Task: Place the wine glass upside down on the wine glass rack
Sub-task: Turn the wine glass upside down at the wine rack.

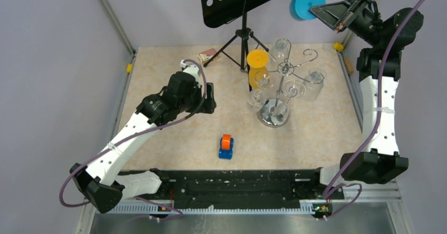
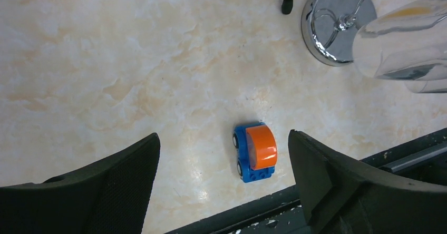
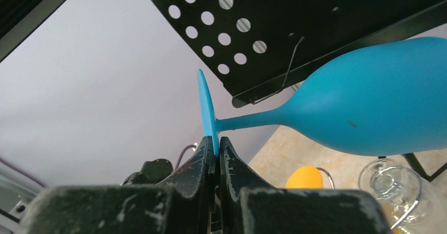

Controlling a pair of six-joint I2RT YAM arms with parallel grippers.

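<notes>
Beige marbled table: chrome wine glass rack, black tripod stand, blue-orange toy car, small box.

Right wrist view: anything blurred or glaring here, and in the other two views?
Right wrist: blue wine glass sharp, no glare. Left wrist: chrome base of the wine glass rack throws bright reflections; toy car crisp. Top external: flat, soft lighting; clear glasses hard to separate.

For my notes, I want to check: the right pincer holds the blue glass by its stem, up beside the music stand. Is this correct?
Not quite. The right pincer is shut on the edge of the foot of the blue glass, not on its stem; the right wrist view shows it. The rest is correct.
</notes>
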